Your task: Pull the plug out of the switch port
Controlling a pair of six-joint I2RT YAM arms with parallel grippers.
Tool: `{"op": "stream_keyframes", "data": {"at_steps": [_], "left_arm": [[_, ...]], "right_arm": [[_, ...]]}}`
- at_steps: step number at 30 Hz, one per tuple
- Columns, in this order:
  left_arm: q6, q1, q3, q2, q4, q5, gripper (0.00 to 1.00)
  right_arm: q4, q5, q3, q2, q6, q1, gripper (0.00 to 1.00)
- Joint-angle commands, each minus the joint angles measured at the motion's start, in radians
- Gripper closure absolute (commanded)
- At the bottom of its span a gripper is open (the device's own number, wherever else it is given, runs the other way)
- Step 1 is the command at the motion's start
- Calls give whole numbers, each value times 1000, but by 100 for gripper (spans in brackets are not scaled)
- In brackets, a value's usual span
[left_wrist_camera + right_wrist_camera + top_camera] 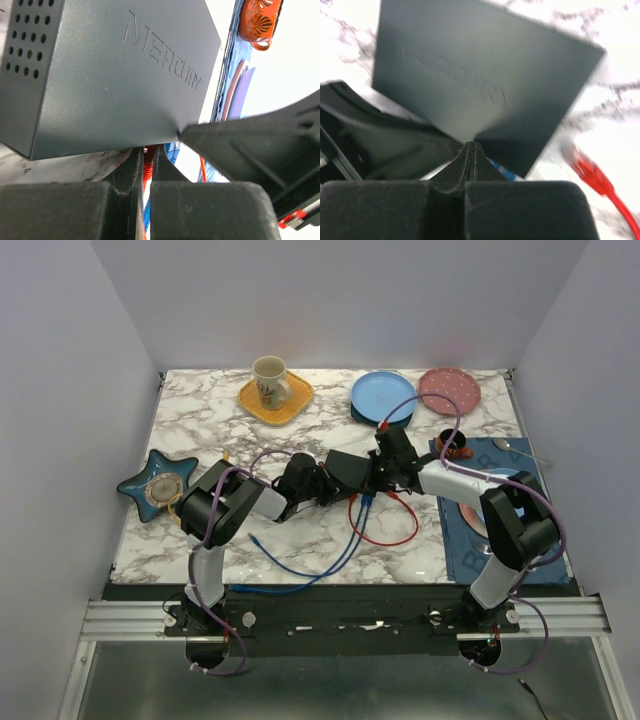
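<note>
- Marble table [300, 420]: everything sits on it, with a blue placemat [460, 550] along its right side.
- Black box [115, 80]: flat and matte, it lies mid-table between the two arms. Its top face is embossed with the word "MERCURY" [165, 55]. One short side carries a grid of round vent holes [25, 40].
- Switch port: the box's long edges are hidden in all three views, so no socket shows.
- Right gripper [471, 150]: the fingers are pressed fully together with nothing between them. Their tips are at the near edge of the box, by a corner.
- Left gripper [147, 155]: the fingers are drawn almost together, leaving only a thin slit, and their tips sit right under the box's lower edge. A strip of red shows in the slit, but I cannot tell whether it is pinched or lies beyond.
- Blue cable [300, 568]: it runs across the marble to the box's near edge. Whether its end sits in a socket cannot be told.
- Red plug [582, 167]: blurred, it lies loose on the marble beside the box and apart from it.
</note>
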Motion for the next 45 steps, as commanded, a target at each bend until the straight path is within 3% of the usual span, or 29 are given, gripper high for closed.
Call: {"op": "stream_keyframes", "data": {"at_steps": [1, 18, 35, 41, 45], "left_arm": [[33, 2, -39, 69, -160, -61, 100], [35, 2, -52, 58, -158, -53, 100], [70, 2, -180, -79, -192, -47, 100], [113, 59, -214, -302, -293, -90, 100], [186, 132, -182, -537, -507, -148, 100]], "right_arm": [[-36, -16, -68, -62, 5, 11, 99], [-49, -24, 5, 31, 6, 18, 99], [-93, 40, 111, 102, 19, 18, 99], [-20, 7, 19, -82, 28, 18, 99], [-18, 4, -13, -246, 3, 20, 99]]}}
